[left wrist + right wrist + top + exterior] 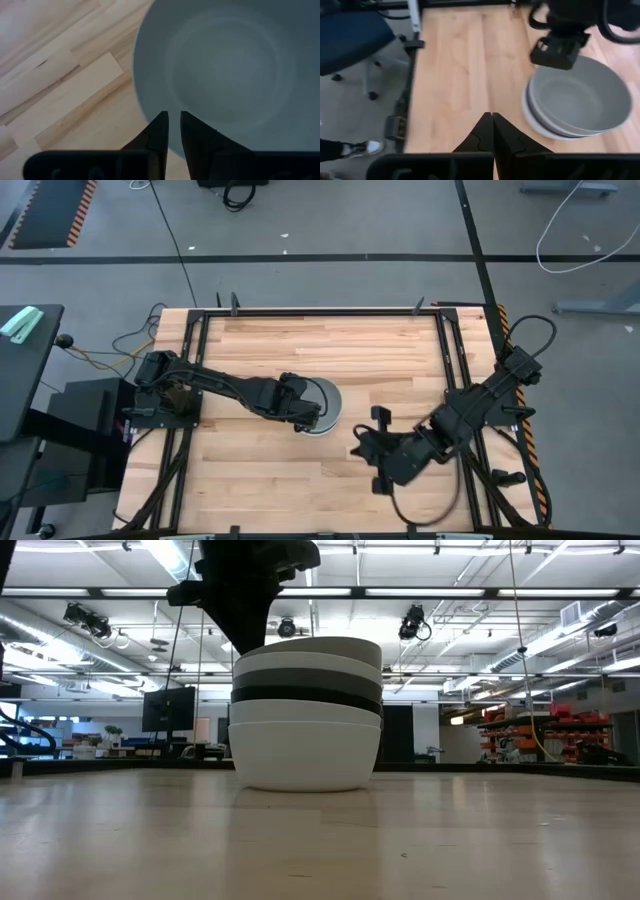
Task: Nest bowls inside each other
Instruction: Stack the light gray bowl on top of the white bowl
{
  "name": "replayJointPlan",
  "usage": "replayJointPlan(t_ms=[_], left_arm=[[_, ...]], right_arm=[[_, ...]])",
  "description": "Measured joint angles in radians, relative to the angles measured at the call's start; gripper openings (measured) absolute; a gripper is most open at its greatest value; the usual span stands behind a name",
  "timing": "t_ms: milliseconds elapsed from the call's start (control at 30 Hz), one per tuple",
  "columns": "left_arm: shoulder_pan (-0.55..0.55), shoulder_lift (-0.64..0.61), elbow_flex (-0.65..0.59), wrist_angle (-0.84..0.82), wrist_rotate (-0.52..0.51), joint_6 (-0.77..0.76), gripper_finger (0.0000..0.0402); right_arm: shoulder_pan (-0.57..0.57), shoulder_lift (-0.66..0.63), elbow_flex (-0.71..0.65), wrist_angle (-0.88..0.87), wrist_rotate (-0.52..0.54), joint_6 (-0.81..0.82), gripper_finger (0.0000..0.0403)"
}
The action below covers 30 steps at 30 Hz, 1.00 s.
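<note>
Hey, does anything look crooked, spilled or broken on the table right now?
The top bowl sits crooked. The bowls sit nested in one stack on the table, with no chips or spills showing. The left gripper is at the stack's rim; the right gripper is on the move beside it, jaws shut and empty.

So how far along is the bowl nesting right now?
Nearly done, it seems. The bowls sit nested in one stack mid-table; no loose bowl shows on the table. In hand: the left gripper is over the stack's rim, jaws narrowly apart. The right gripper is shut and moving. Left: withdrawing.
</note>
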Motion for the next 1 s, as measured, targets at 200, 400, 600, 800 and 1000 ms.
replayJointPlan(t_ms=[200,400,600,800,1000], left_arm=[[0.0,-0.058,0.0,0.004,-0.044,-0.003,0.0049],[-0.001,-0.139,0.001,0.002,-0.094,-0.006,0.0052],[-0.018,-0.176,0.001,-0.018,-0.109,-0.008,0.0053],[-0.06,-0.177,0.001,-0.085,-0.118,-0.057,0.0046],[-0.093,-0.177,0.001,-0.125,-0.135,-0.086,0.0049]], right_arm=[[-0.111,0.0,-0.083,0.016,-0.033,-0.048,0.0],[-0.241,0.001,-0.19,0.14,-0.119,-0.127,0.0],[-0.353,0.001,-0.293,0.257,-0.188,-0.166,0.0],[-0.407,-0.009,-0.397,0.314,-0.196,-0.172,0.0],[-0.446,-0.081,-0.519,0.497,-0.201,-0.137,0.0]])
